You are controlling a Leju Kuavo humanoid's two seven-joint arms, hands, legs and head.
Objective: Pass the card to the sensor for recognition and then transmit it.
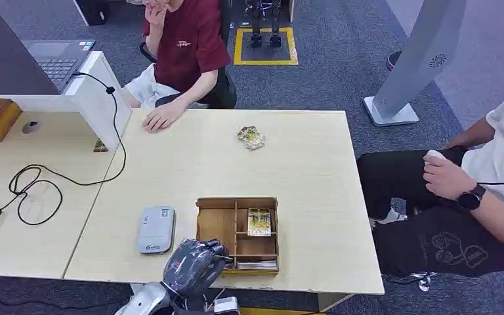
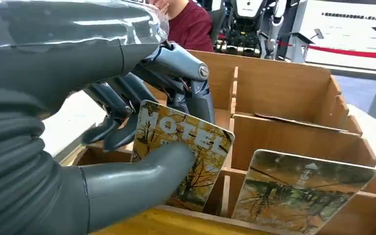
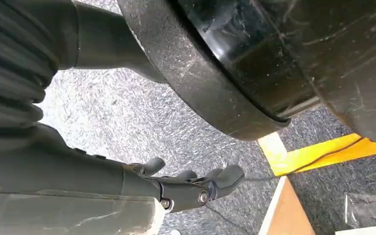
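Note:
A wooden divided box (image 1: pixel 205 226) stands near the table's front edge. My left hand (image 1: pixel 192 264) reaches into its near left part. In the left wrist view the left hand (image 2: pixel 127 142) pinches a card printed "MOTEL" (image 2: pixel 191 142) between thumb and fingers, inside the box (image 2: pixel 293 98). A second card (image 2: pixel 298 191) leans in the compartment beside it; it shows in the head view only as a pale edge. The grey card sensor (image 1: pixel 155 229) lies left of the box. My right hand (image 3: pixel 191 186) hangs over the floor, holding nothing, fingers loosely extended.
A small stack of cards (image 1: pixel 251 137) lies mid-table at the far side. A person in a red shirt (image 1: pixel 184 46) sits across, one hand on the table (image 1: pixel 163 118). Another person (image 1: pixel 472 190) sits at the right. A laptop (image 1: pixel 56 59) and black cables (image 1: pixel 39 184) are at left.

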